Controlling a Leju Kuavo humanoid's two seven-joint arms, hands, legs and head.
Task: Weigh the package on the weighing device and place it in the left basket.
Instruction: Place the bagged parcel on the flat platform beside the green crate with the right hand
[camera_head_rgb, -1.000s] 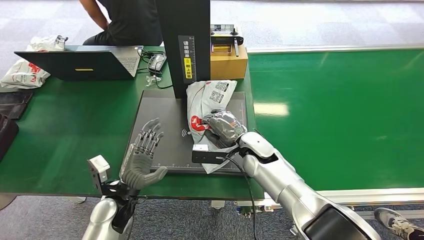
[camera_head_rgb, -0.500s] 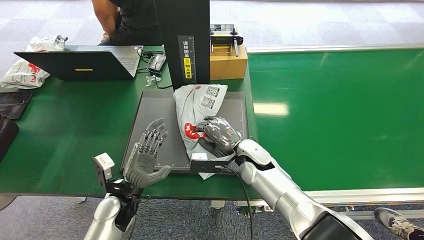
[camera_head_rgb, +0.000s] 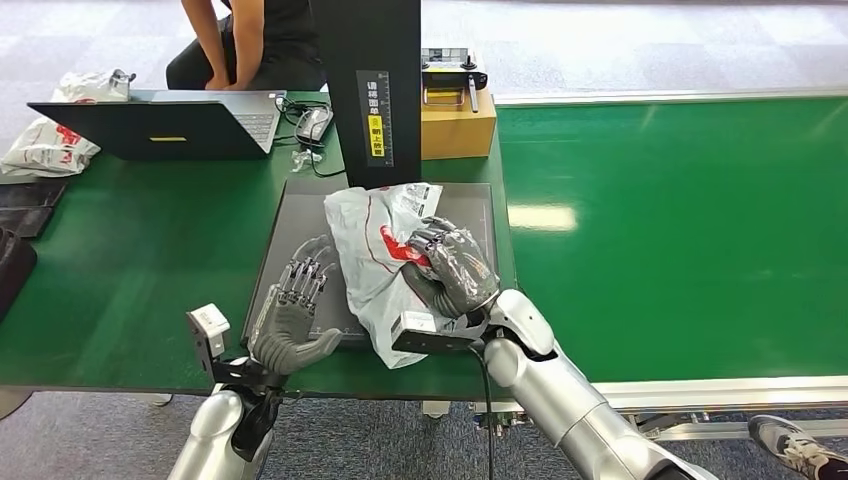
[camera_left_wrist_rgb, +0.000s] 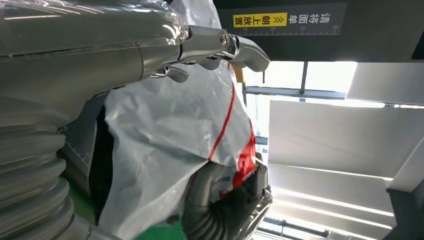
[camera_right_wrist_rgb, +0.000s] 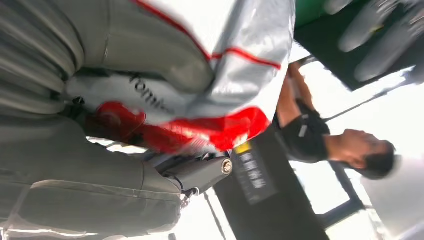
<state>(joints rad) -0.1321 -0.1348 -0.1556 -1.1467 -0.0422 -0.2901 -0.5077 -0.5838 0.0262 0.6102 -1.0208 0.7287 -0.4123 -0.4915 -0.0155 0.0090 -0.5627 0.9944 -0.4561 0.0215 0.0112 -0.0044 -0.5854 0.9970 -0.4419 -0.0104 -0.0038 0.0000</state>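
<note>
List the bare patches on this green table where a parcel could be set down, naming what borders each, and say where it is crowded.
Free: the wide green belt right of the black scale platform; the green strip between the laptop and the left hand. Crowded: the platform, where the right hand grips the white package, and behind it, around the black post, cardboard box and cables.

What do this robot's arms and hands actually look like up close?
Both arms are smooth silver metal tubes with rounded joints. The right hand is dark grey under a clear plastic cover; the left hand has a grey palm, thick grey thumb and metal-linked fingers. A small white box sits at each wrist, and a black cable runs along the right arm.
</note>
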